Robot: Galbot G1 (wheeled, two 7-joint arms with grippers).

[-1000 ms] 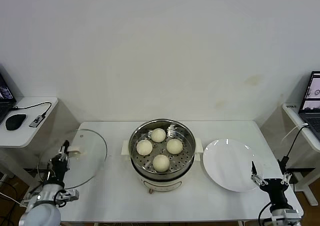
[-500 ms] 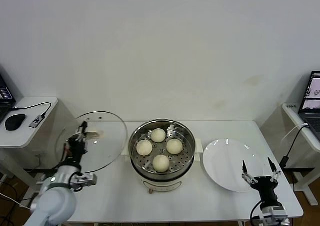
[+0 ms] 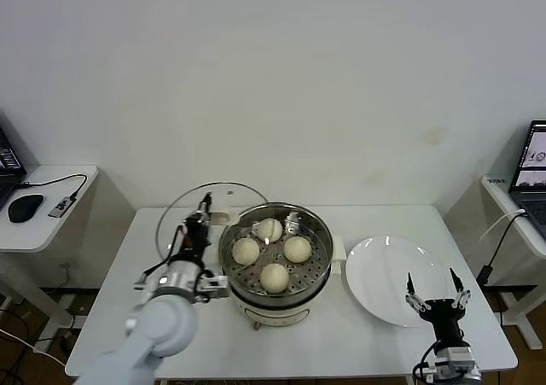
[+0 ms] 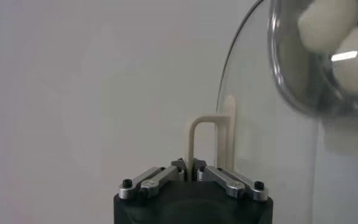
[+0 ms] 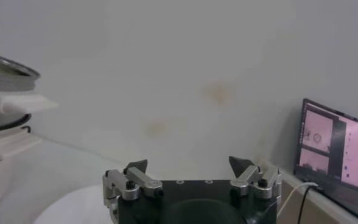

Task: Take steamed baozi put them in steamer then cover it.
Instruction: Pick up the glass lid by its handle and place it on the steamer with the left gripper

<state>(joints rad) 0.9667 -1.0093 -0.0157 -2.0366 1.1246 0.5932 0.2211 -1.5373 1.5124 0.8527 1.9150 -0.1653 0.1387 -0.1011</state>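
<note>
Several cream-white baozi (image 3: 275,277) sit on the perforated tray of the steel steamer (image 3: 316,282) at the table's middle. My left gripper (image 3: 205,214) is shut on the cream bar handle (image 4: 193,143) of the clear glass cover (image 3: 183,221). It holds the cover tilted on edge just left of the steamer's rim, the glass overlapping the rim's left side. In the left wrist view the cover (image 4: 270,158) stands beside the steamer (image 4: 301,73) with baozi (image 4: 355,64) inside. My right gripper (image 3: 435,295) is open near the front right table edge, in the right wrist view (image 5: 188,165) holding nothing.
A flat white plate (image 3: 388,274) lies right of the steamer, bare. A side table (image 3: 43,223) with a mouse and cable stands at the left. A laptop (image 3: 533,159) sits at the far right. The steamer's side handle (image 5: 21,103) shows in the right wrist view.
My left arm has lifted the cover from the table's left end and carried it right, up to the steamer's left rim. The right gripper has shifted slightly left and stayed open.
</note>
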